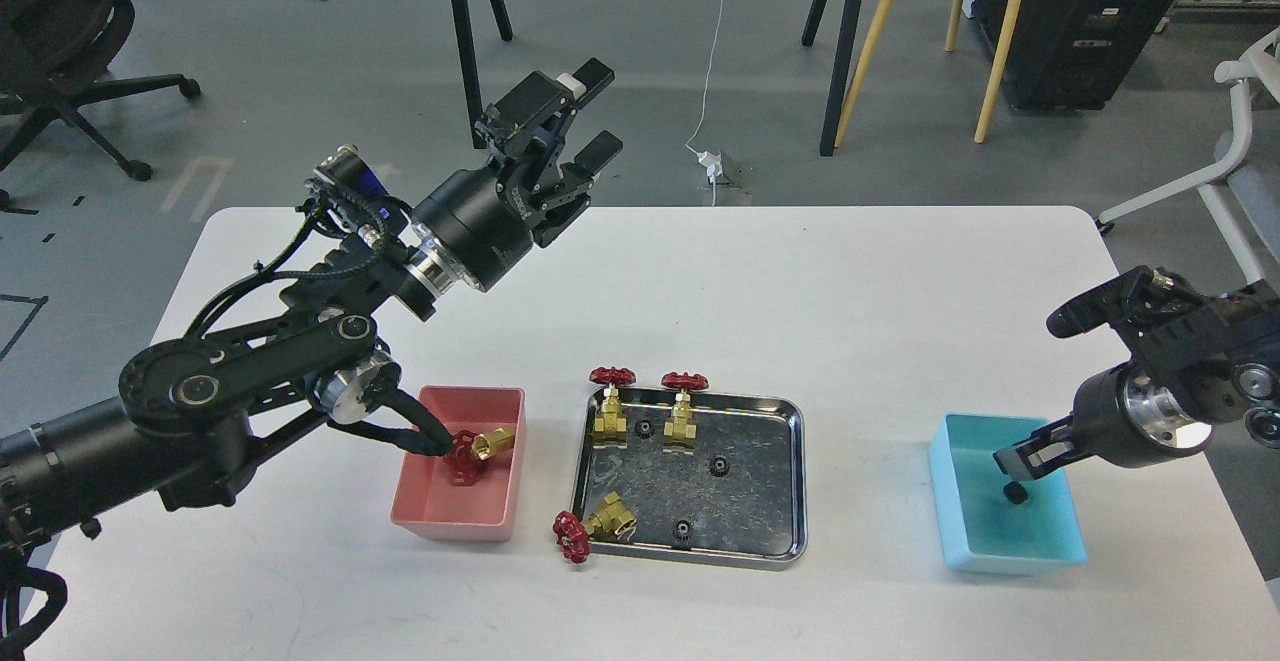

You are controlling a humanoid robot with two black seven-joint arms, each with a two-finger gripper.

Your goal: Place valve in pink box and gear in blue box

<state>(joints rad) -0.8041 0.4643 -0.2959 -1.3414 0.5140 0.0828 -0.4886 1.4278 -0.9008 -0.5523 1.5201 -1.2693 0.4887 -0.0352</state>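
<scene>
Valve (480, 449) number one lies inside the pink box (505, 411), tilted against the right wall with its red handwheel low. Above the table's far side, the left gripper (590, 116) is raised with its fingers spread wide and nothing between them. Over the blue box (960, 541), the right gripper (1022, 459) points down into the bin; its fingers appear parted, and a small black gear (1015, 492) sits just beneath them on the box floor, apparently not touching. Between the boxes, a steel tray (790, 421) carries two upright valves, a third lying across its front left corner, and several black gears.
</scene>
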